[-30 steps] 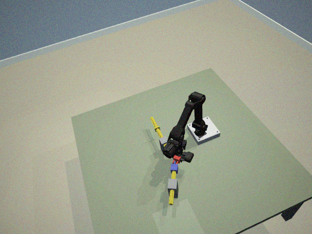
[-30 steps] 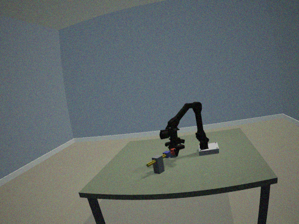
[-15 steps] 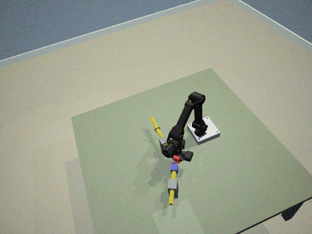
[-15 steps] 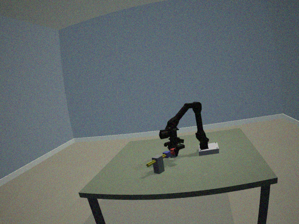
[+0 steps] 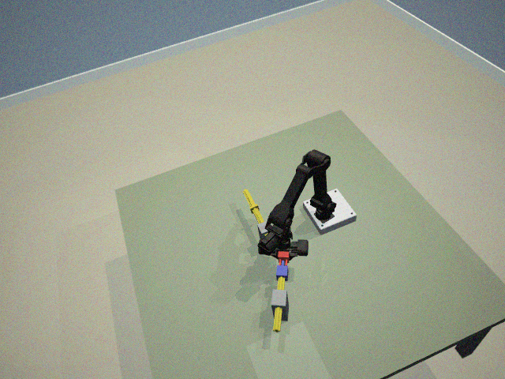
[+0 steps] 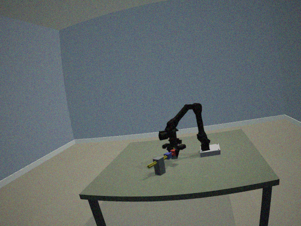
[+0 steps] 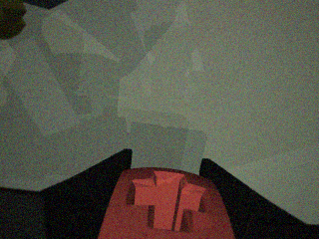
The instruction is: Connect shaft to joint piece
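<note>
The red square joint piece (image 5: 283, 254) (image 6: 173, 152) (image 7: 166, 191) has a cross-shaped opening, seen in the wrist view. My gripper (image 5: 284, 250) (image 6: 174, 149) (image 7: 165, 160) is shut on it, one black finger on each side. A blue hinge part (image 5: 282, 271) (image 6: 167, 155) joins it to the fixed yellow shaft (image 5: 277, 320) (image 6: 152, 164), held in a grey block (image 5: 279, 298) (image 6: 159, 166). The second yellow shaft (image 5: 249, 200) lies at an angle through the other grey block (image 5: 261, 229), partly hidden by the arm. A yellow end (image 7: 10, 19) shows at the wrist view's upper left, apart from the joint piece.
The arm's white base plate (image 5: 344, 210) (image 6: 213, 148) stands on the green table (image 5: 387, 245) (image 6: 206, 175), right of the shafts. A collar (image 5: 254, 208) sits on the second shaft. The black arm arches above and hides part of the gap between the shafts.
</note>
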Available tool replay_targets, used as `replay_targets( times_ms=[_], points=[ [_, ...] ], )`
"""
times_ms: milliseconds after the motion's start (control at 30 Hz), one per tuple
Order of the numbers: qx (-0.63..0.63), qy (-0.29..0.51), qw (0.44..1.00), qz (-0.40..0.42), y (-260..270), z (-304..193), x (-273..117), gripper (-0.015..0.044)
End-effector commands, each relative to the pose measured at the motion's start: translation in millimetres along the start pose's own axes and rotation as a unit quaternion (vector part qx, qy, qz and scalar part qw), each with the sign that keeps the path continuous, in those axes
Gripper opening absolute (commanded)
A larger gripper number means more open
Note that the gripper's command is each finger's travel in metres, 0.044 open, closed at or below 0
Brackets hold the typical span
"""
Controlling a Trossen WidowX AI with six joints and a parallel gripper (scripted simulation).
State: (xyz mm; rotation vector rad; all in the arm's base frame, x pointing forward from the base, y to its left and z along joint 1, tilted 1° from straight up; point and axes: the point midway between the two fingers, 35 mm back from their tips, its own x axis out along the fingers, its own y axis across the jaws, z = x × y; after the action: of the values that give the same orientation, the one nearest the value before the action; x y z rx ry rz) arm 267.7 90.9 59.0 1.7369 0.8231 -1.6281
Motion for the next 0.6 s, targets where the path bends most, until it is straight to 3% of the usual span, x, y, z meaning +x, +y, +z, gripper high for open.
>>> replay_targets(
  times_ms=[0,567],
  points=[
    [-0.035,-0.002,0.999,-0.001,3,0,0,0.0000],
    [-0.194,-0.010,0.981,-0.003,19,-4,-1,0.0000]
  ],
)
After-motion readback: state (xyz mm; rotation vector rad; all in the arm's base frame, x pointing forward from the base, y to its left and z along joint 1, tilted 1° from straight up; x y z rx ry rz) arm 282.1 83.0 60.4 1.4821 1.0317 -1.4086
